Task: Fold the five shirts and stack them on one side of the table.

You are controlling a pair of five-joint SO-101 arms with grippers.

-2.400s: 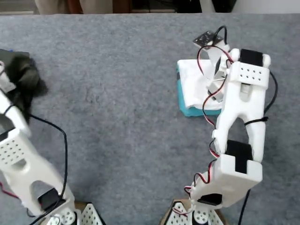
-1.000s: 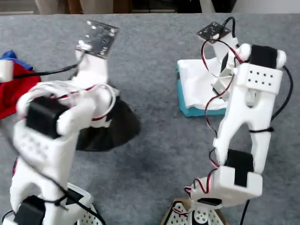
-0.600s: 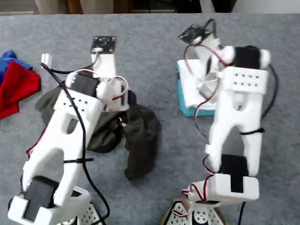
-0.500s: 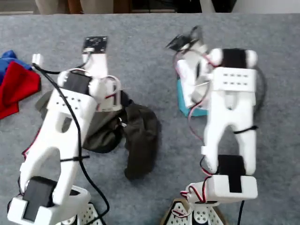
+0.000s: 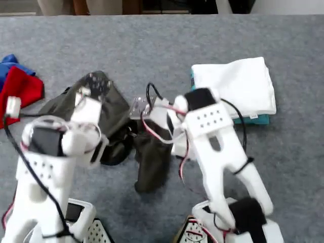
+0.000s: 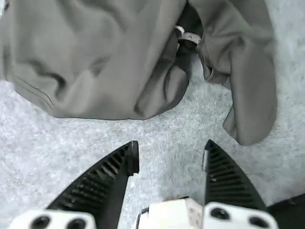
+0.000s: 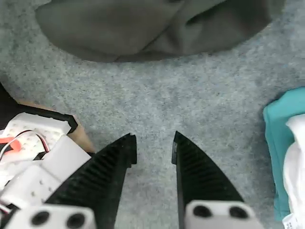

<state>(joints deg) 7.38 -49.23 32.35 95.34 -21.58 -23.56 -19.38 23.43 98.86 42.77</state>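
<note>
- High view shows the dark shirt (image 5: 117, 109) lying crumpled and unfolded on the grey table (image 5: 167, 45), left of centre, with one lobe trailing toward the near edge.
- A folded white shirt (image 5: 234, 85) rests on a folded teal shirt (image 5: 257, 119) at the far right, well apart from the dark one.
- A red shirt (image 5: 23, 91) and a blue shirt (image 5: 7, 63) lie bunched together at the far left edge, the blue one farther back.
- The left arm (image 5: 48, 152) leans over the left part of the dark shirt; the right arm (image 5: 212, 136) stretches across to its right part.
- The left gripper (image 6: 170, 149) hangs over bare table just beside the shirt's hem, its jaws spread wide and holding nothing.
- The right gripper (image 7: 152, 139) also hovers above bare table, with the dark shirt just beyond its tips and the teal edge off to one side; its jaws stand narrowly apart and grip nothing.
</note>
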